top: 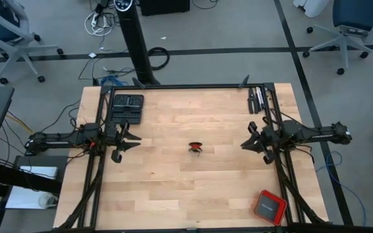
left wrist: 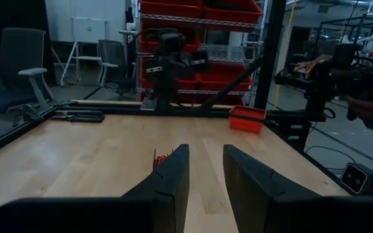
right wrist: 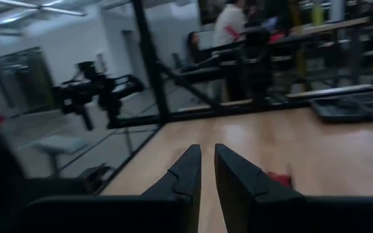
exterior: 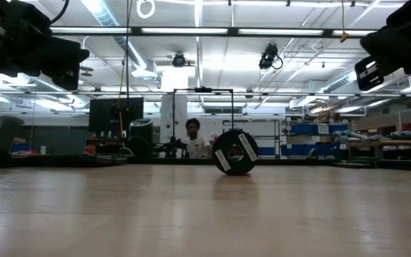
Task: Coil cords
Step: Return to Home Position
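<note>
A small black spool [exterior: 235,152], wound with the red cord [top: 196,147], stands on edge at the middle of the wooden table [top: 173,188]. The left gripper [top: 127,143] hovers well to the spool's left, fingers parted and empty. The right gripper [top: 250,144] hovers well to its right, fingers a narrow gap apart, holding nothing. The retreat home likely goes best straight back from the spool, so nothing snags the cord.

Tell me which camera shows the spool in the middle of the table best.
The low view: the spool stands large, on its rim, with its labels showing. The high view shows only a small red and dark spot. The wrist views catch only a bit of red past the left tool and right tool.
</note>
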You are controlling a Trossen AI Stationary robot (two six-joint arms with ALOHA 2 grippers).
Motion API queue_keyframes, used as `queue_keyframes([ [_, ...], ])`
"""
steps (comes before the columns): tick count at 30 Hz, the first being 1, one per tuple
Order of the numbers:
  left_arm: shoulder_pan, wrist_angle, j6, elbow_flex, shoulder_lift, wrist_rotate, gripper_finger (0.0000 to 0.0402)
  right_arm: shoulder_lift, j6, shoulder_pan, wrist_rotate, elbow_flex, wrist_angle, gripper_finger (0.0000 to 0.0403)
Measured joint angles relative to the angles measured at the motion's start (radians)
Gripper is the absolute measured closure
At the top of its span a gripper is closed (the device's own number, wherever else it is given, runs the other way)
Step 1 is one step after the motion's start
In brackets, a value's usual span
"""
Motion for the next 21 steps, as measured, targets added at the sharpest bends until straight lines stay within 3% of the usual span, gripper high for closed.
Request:
queue_keyframes([
  [4, 0.0, 0.0, 0.0, 0.0, 0.0, 0.0, 0.0303, 0.0, 0.0, -0.009, 0.055, 0.0, 0.0, 0.0357],
  [21, 0.0, 0.0, 0.0, 0.0, 0.0, 0.0, 0.0303, 0.002, 0.027, 0.0, 0.06, 0.0, 0.0, 0.0357],
])
